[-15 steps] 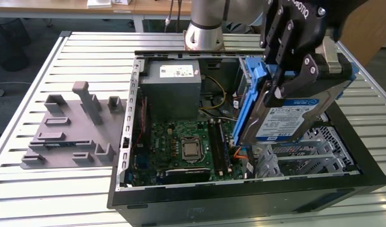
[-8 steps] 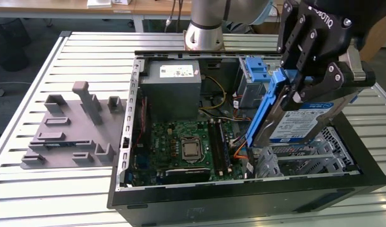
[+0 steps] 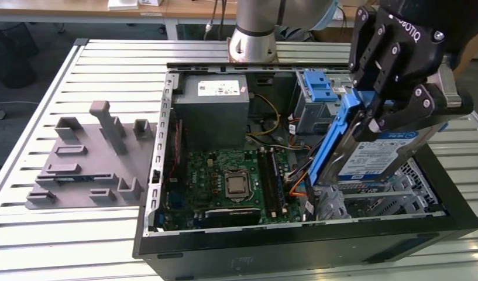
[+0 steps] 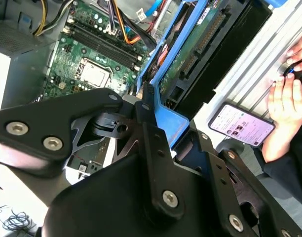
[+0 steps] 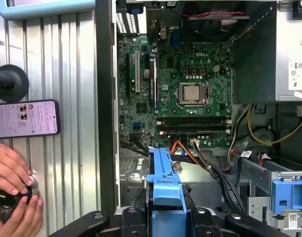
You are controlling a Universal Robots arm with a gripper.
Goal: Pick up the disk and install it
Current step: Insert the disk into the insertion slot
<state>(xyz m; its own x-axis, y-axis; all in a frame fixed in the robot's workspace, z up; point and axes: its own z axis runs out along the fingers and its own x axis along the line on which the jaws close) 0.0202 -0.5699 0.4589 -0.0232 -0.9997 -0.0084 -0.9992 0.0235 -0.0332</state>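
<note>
Exterior view: an open computer case (image 3: 156, 175) lies on its side on a slatted metal surface (image 3: 35, 105), with its green motherboard (image 3: 231, 178) facing up.
Gripper: the black gripper (image 3: 401, 120) hangs over the end of the case at the exterior view's right, clenched on the upper end of the disk (image 3: 379, 157).
Disk: silver, with a white-and-blue label and a blue carrier frame (image 3: 330, 149) round its edges. It stands on edge and tilted, its lower end down at the metal drive cage (image 3: 379, 199). Whether it touches the cage I cannot tell.
Both wrist views: the blue frame runs out from the gripper toward the inside of the case. In the second wrist view the disk's green circuit side shows.
Power-supply box: the grey power-supply box (image 3: 215, 99) with a white sticker sits in the case beyond the motherboard, apart from the disk.
Fixture: a grey slotted fixture (image 3: 90, 167) sits on the surface beside the case, at the exterior view's left.
Person: a hand (image 5: 12, 170) rests on the surface outside the case wall, near a phone (image 5: 25, 118) with a lit screen.
</note>
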